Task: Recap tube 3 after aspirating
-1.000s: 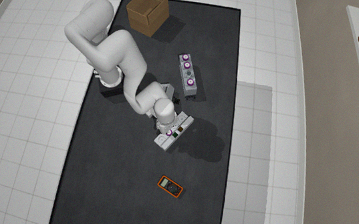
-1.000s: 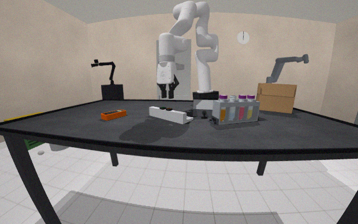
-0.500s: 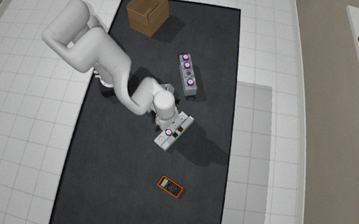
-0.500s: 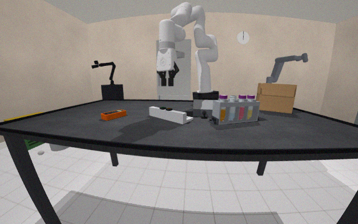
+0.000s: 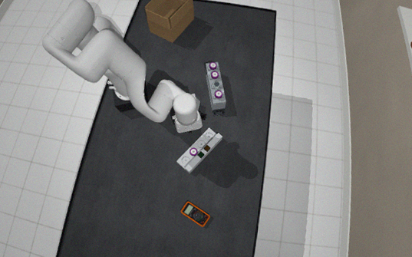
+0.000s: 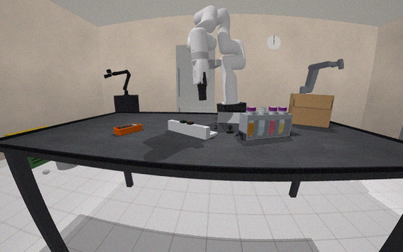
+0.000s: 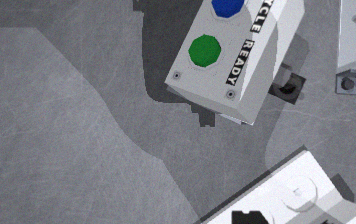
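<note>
Exterior view: gripper point(image 6: 202, 96) is held high above the table point(image 6: 97, 143), fingers together, nothing gripped. Purple cap point(image 5: 193, 151) is seated in a nest of the cap tray point(image 5: 185, 163). Tube 3 point(image 5: 215, 85) is left uncapped in the decapping station point(image 5: 219, 104). READY key point(image 7: 204, 50) is seen below the wrist camera.

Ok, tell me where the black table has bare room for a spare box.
Bare stretches: between the white cap tray and the orange multimeter, and along the table's edge beyond the grey tube station. Crowded: the strip between station, tray and the white arm, where the shut gripper hangs.
</note>
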You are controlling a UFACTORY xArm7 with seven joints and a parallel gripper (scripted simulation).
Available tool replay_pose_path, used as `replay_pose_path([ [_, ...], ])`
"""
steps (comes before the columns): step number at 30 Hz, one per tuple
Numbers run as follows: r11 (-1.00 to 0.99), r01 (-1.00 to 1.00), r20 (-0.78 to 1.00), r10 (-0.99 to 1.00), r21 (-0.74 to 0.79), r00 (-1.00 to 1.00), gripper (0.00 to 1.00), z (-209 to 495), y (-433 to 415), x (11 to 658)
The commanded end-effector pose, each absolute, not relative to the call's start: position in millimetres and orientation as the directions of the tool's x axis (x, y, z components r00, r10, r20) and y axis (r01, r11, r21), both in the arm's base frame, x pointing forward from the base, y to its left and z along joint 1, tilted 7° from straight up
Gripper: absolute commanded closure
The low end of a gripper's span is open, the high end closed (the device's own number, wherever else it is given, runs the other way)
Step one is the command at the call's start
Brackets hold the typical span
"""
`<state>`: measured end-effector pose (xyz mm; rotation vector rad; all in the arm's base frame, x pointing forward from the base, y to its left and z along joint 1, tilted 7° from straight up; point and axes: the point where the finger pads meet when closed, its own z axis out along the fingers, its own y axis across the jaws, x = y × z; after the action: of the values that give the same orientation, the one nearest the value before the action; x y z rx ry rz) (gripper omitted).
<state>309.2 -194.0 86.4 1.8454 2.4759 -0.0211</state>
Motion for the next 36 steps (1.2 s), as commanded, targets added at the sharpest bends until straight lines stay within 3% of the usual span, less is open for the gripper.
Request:
replay_pose_path([
  [1, 0.02, 0.999, -0.113, 0.993, 0.037, -0.016, 1.0, 79, -172, 305],
  [6, -0.154, 0.987, -0.11, 0.981, 0.056, 0.159, 1.0, 73, -155, 300],
  [20, -0.154, 0.987, -0.109, 0.981, 0.056, 0.159, 1.0, 32, -50, 273],
  [36, -0.154, 0.987, -0.109, 0.981, 0.055, 0.159, 1.0, 11, -43, 271],
])
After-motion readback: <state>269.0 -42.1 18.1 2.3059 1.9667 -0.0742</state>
